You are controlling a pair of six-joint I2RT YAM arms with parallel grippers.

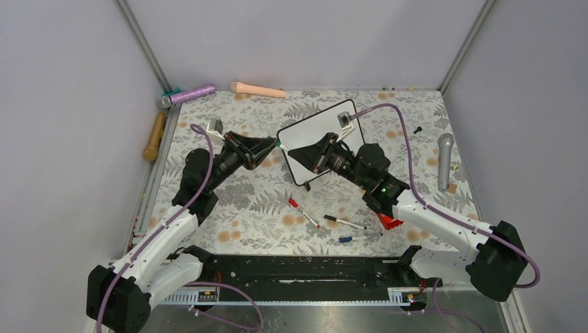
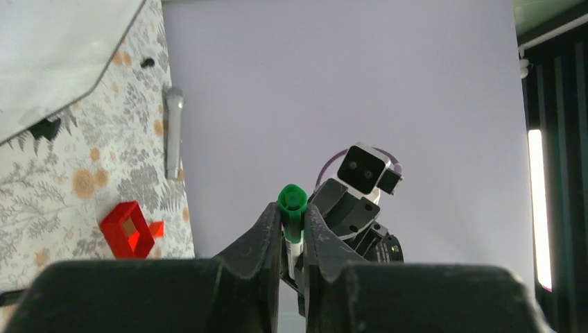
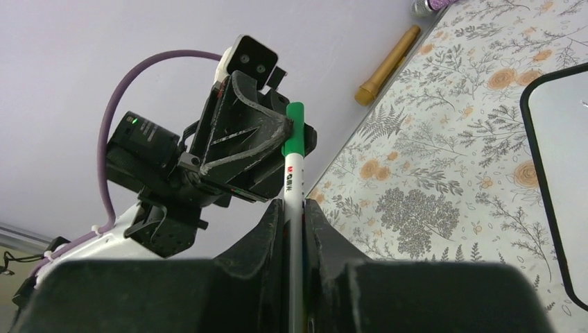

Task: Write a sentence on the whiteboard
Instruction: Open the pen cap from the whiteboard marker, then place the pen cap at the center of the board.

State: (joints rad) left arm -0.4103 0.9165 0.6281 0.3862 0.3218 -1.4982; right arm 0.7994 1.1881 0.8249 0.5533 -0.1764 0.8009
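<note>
The whiteboard (image 1: 347, 119) lies tilted on the floral table, and its white surface shows no writing. It also shows in the left wrist view (image 2: 55, 55) and the right wrist view (image 3: 563, 139). A green marker (image 3: 294, 173) with a white body is held between both grippers, off the board's left edge. My left gripper (image 1: 277, 143) is shut on its green cap (image 2: 292, 202). My right gripper (image 1: 290, 151) is shut on the white body, over the board's left part. The sentence is not in view.
A red pen (image 1: 303, 211), a black pen (image 1: 344, 222) and a blue pen (image 1: 357, 238) lie in front of the board. A red block (image 1: 388, 222) sits under the right arm. A grey microphone (image 1: 444, 159) lies at the right. A wooden handle (image 1: 154, 137) lies along the left wall.
</note>
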